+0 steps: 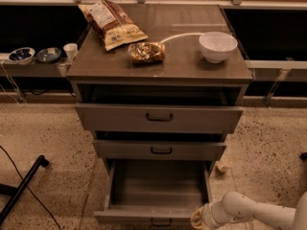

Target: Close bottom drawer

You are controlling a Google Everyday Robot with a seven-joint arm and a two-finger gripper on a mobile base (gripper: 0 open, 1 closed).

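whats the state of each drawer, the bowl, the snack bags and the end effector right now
bottom drawer: pulled far out, nothing visible inside
middle drawer: partly open
top drawer: partly open
white bowl: upright
chip bag: lying flat
small snack bag: lying flat
end effector: at the bottom drawer's front right corner

chip bag (112,24) | snack packet (147,52) | white bowl (218,46) | two dishes (21,55), cup (71,51) on side shelf (29,70)

my arm (256,213): cream-white rounded tube, tiny dark specks | wrist (219,214): ringed seams | my gripper (198,220): pale tan, view's bottom right
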